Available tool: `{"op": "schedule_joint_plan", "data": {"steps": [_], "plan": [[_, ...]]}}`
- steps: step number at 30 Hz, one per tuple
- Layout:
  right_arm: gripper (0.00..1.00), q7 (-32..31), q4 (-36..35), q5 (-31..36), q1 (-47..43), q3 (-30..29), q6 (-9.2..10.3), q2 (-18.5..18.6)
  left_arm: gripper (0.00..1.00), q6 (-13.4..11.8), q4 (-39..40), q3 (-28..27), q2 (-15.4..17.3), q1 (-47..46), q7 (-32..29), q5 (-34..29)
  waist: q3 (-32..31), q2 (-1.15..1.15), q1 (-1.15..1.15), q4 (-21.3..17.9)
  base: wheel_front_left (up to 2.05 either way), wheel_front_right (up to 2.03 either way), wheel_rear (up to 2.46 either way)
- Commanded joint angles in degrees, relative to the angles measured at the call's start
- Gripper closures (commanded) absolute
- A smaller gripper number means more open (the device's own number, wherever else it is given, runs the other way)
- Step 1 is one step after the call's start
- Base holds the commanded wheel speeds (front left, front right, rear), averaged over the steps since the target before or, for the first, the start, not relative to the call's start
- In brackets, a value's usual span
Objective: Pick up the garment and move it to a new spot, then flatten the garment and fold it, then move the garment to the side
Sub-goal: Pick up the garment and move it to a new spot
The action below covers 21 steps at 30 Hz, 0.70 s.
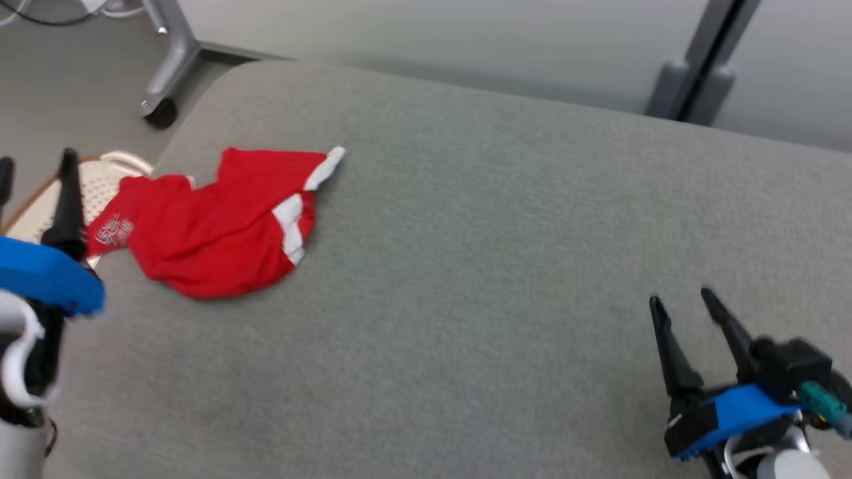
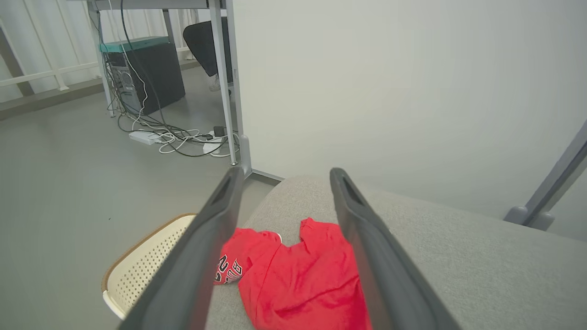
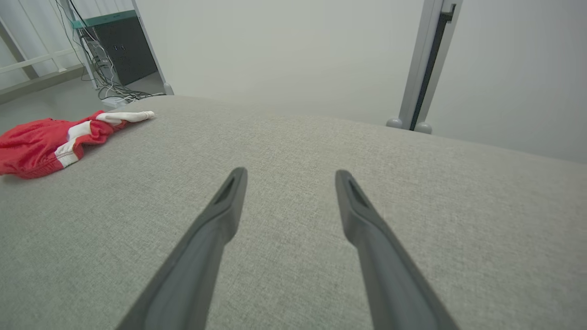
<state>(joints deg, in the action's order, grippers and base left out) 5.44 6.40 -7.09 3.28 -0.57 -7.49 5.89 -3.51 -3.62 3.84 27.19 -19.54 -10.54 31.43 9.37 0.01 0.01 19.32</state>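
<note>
- The grey fabric-covered counter (image 1: 499, 233) is taking up most of the head view, with its rounded corner pointing toward 11 o'clock.
- A pale partition wall (image 1: 432, 40) is standing behind the counter at 12 o'clock, and a grey post foot (image 1: 692, 86) is showing at 1 o'clock.
- The garment (image 1: 213, 233), red with white stripes, is lying crumpled on the counter at 9 o'clock, its printed end reaching the counter's edge.
- A cream perforated basket (image 1: 100, 183) is sitting just off that edge at 9 o'clock, partly hidden by the garment.
- The left pincer (image 1: 34, 163) is hovering at 9 o'clock, released and grasping nothing. In its wrist view the garment is showing between its two spread fingers, apart from them.
- The right pincer (image 1: 681, 298) is hovering over bare counter at 4 o'clock, released and empty, well apart from the garment.
- A black caster wheel (image 1: 160, 113) is resting on the floor at 11 o'clock.
</note>
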Motion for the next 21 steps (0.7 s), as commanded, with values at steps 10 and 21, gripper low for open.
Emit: {"op": "schedule_joint_plan", "data": {"steps": [10, 21], "plan": [[0.0, -3.2, -5.8, 0.7, 4.1, 2.0, -0.01, 3.8, 0.0, -1.7, -11.2, -6.2, 4.1, -6.1, -7.4, 6.1, 9.6, -0.01, -0.01, -7.7, 0.0, 0.0, 0.0], [0.0, -5.9, -14.3, 1.3, 6.0, 2.1, -0.01, 6.3, 0.0, -2.8, -22.8, -10.6, 6.2, -8.5, -9.5, 10.4, 19.4, -0.01, -0.01, -14.4, 0.0, 0.0, 0.0]]}}
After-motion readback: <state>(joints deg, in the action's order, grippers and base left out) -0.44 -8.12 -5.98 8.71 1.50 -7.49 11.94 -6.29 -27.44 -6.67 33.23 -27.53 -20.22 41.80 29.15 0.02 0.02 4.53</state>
